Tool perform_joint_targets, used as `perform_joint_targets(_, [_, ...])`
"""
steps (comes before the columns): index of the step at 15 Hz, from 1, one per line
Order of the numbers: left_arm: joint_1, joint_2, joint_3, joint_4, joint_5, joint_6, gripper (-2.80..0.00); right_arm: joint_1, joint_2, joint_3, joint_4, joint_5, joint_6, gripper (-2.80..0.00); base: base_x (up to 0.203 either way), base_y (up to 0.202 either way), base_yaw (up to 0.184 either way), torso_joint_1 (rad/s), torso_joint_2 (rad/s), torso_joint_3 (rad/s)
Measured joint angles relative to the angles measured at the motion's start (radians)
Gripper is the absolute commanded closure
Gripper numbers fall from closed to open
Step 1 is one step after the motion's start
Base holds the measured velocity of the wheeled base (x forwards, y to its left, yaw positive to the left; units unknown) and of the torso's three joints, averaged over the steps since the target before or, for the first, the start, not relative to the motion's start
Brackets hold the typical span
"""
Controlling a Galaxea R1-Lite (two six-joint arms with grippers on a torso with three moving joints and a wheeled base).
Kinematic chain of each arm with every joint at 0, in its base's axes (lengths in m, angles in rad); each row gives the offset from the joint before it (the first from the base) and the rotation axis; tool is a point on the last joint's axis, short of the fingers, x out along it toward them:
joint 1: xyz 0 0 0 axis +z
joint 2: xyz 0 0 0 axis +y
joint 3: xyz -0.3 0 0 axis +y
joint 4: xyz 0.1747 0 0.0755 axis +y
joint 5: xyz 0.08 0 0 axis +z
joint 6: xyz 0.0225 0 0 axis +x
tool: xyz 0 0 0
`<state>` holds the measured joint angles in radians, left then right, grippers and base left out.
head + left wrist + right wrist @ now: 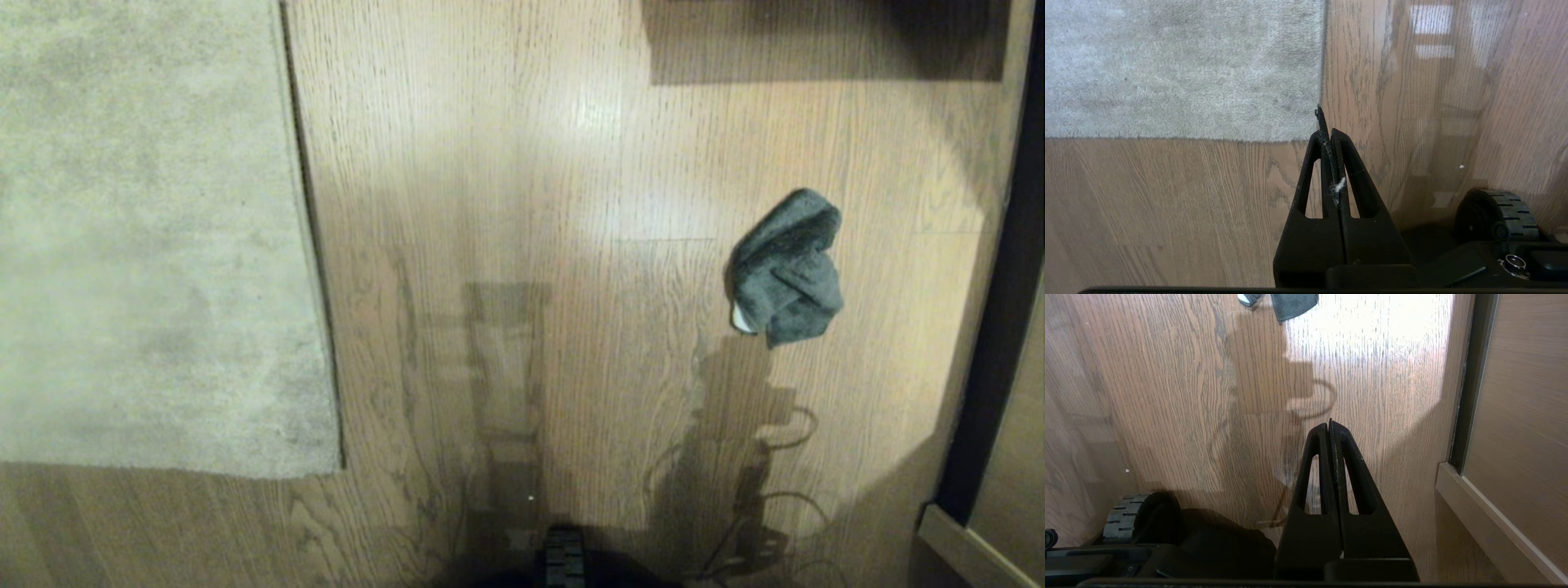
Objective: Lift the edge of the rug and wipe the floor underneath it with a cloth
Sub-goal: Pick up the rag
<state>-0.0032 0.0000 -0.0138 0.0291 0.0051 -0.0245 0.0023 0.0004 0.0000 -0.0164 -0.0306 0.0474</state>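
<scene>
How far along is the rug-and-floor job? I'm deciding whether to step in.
Nothing looks done: the rug edge lies flat on the floor, and the cloth sits crumpled on the planks off to the robot's right. Nothing is in hand: the left gripper and right gripper are both shut and empty. Grabbing the cloth, lifting the edge and wiping all remain.

Home interior, oak-look floor (pixel 571 163), pale rug (pixel 147 245)

Head camera looks down at the floor (pixel 571 163); wrist cameras sit lower, sharing it.
</scene>
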Motion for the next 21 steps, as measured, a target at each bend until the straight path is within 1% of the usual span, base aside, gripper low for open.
perform_joint_targets(21, [0.0,0.0,0.0,0.0,0.0,0.002,0.0,-0.002,0.0,0.0,0.0,0.0,0.005,0.0,0.0,0.0,0.0,0.0,0.0,0.0])
